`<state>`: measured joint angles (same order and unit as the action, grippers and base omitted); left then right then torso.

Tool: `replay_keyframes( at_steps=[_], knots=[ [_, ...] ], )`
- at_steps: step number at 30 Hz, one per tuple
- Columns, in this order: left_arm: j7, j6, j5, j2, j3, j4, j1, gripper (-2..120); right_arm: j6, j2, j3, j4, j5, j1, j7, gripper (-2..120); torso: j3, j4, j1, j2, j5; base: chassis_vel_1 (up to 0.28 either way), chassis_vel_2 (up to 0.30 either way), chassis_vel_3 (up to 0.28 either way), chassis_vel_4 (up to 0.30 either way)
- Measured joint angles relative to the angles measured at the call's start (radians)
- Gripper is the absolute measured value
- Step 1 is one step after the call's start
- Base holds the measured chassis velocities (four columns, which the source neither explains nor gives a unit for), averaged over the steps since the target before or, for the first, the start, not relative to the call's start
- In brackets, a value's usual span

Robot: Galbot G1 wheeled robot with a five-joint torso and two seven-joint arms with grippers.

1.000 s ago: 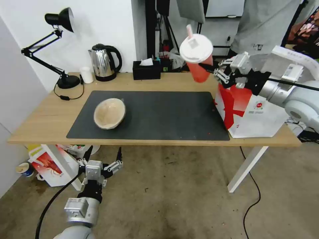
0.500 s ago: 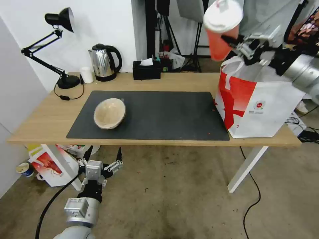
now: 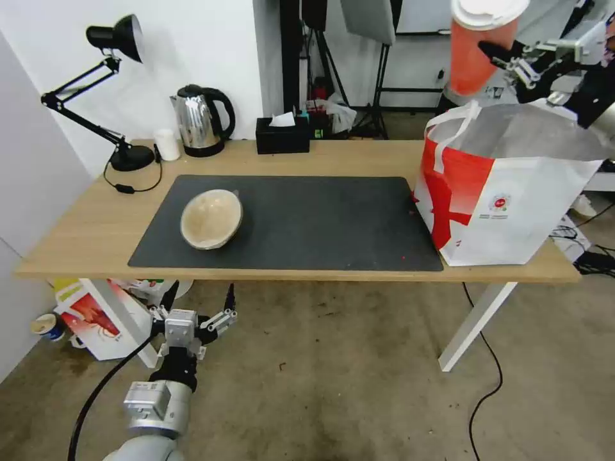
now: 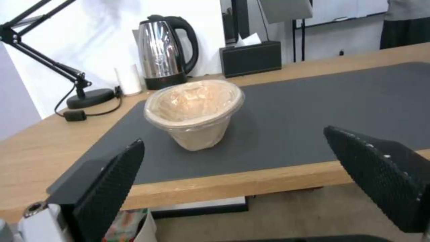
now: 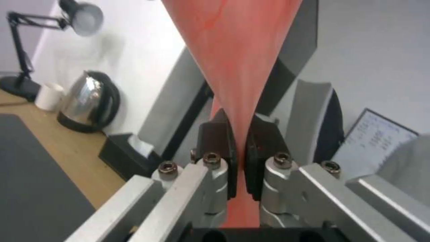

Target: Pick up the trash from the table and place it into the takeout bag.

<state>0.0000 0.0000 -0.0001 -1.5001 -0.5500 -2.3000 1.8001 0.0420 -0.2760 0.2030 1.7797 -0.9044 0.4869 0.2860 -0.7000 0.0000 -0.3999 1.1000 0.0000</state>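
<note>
Red and squeezed thin, the drink cup [image 3: 473,54] with its white lid sits pinched between the jaws of the right gripper [image 3: 506,56], held high above the open mouth of the takeout bag [image 3: 506,205]. That bag stands on the worktop [image 3: 77,230] at its right end, touching the edge of the dark grey mat [image 3: 320,221]. On the mat's left part rests the beige paper-pulp bowl [image 3: 211,219], tipped a little. Down below the worktop's front edge, the left gripper [image 3: 195,307] hangs with jaws spread wide and empty.
</note>
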Motion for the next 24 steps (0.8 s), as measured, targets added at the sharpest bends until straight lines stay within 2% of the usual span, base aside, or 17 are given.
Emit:
replay_keyframes(
  at_steps=[12, 24],
  knots=[
    [0.0, 0.0, 0.0, 0.0, 0.0, 0.0, 0.0, 100, -0.003, -0.017, 0.069, -0.076, 0.035, 0.121, 0.002, 3, 0.0, 0.0, 0.0, 0.0, 0.0002, 0.0, 0.0, 0.0, 0.0],
    [0.0, 0.0, 0.0, 0.0, 0.0, 0.0, 0.0, 100, -0.025, -0.044, 0.043, -0.157, 0.077, 0.088, -0.012, 3, 0.0, 0.0, 0.0, 0.0, 0.0, 0.0, 0.0, 0.0, 0.0]
  ],
)
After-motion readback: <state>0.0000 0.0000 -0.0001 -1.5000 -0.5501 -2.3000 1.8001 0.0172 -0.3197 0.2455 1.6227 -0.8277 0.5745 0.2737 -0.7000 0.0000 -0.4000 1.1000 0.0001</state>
